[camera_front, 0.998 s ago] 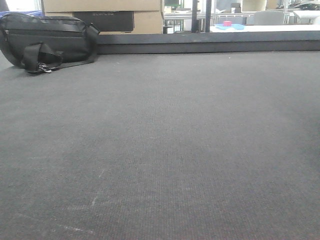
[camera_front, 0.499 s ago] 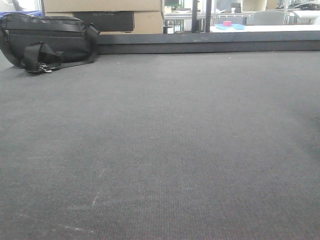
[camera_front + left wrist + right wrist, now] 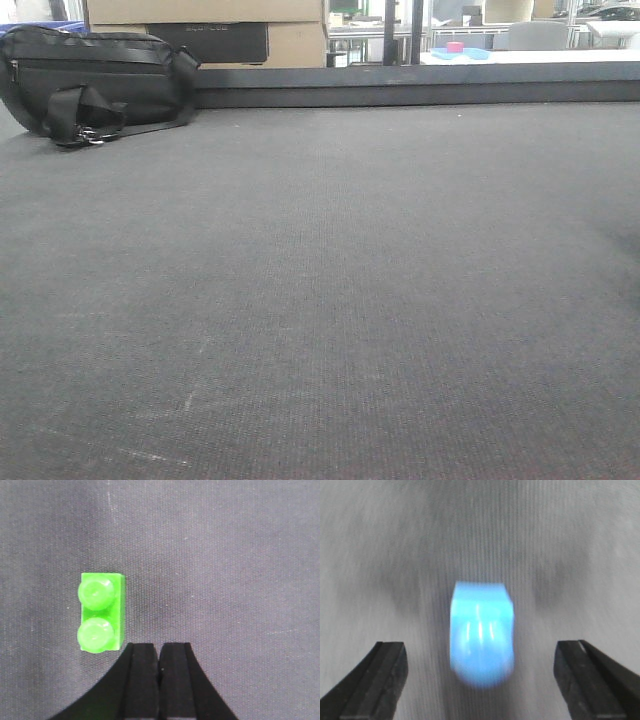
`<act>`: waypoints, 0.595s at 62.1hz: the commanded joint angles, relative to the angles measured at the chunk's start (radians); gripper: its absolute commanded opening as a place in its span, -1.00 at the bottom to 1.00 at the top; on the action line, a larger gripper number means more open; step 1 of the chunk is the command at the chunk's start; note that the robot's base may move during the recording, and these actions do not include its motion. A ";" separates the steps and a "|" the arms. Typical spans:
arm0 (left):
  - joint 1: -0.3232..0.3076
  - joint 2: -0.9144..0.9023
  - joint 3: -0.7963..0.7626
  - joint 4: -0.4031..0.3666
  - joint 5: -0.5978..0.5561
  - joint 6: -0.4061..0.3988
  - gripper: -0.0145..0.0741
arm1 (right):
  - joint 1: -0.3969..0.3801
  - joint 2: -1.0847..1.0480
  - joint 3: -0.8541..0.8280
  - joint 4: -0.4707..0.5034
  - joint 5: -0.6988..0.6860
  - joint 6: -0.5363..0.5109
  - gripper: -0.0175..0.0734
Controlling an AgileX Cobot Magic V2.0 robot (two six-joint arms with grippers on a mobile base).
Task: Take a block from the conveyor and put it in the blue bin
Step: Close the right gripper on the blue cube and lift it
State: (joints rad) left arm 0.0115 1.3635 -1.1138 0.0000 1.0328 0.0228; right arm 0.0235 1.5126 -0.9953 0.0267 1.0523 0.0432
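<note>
The conveyor (image 3: 320, 280) is a wide dark grey woven belt that fills the front view, where no block or gripper shows. In the left wrist view a bright green two-stud block (image 3: 100, 612) lies on the belt, just up and left of my left gripper (image 3: 159, 652). That gripper is shut with nothing between its fingers. In the right wrist view a blurred blue block (image 3: 481, 637) lies on the belt between the wide-open fingers of my right gripper (image 3: 480, 652), touching neither. I cannot make out the blue bin in any view.
A black bag (image 3: 95, 85) lies at the belt's far left, with a thin blue edge (image 3: 62, 26) behind it. Cardboard boxes (image 3: 205, 25) stand behind the dark raised rail (image 3: 420, 90). A pink item on a blue one (image 3: 457, 49) sits on a far table.
</note>
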 commanded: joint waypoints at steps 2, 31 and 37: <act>0.006 -0.001 -0.008 -0.019 0.002 0.000 -0.92 | -0.004 0.034 -0.008 0.016 -0.036 0.019 0.43; 0.006 -0.001 -0.008 -0.019 -0.004 0.000 -0.92 | -0.004 0.084 0.008 0.022 -0.076 0.019 0.03; 0.006 -0.001 -0.008 -0.019 -0.004 0.000 -0.92 | -0.004 0.084 0.008 0.009 -0.088 0.019 -0.11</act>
State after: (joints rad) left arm 0.0115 1.3635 -1.1138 -0.0098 1.0346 0.0228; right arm 0.0235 1.6005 -0.9914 0.0630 0.9783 0.0629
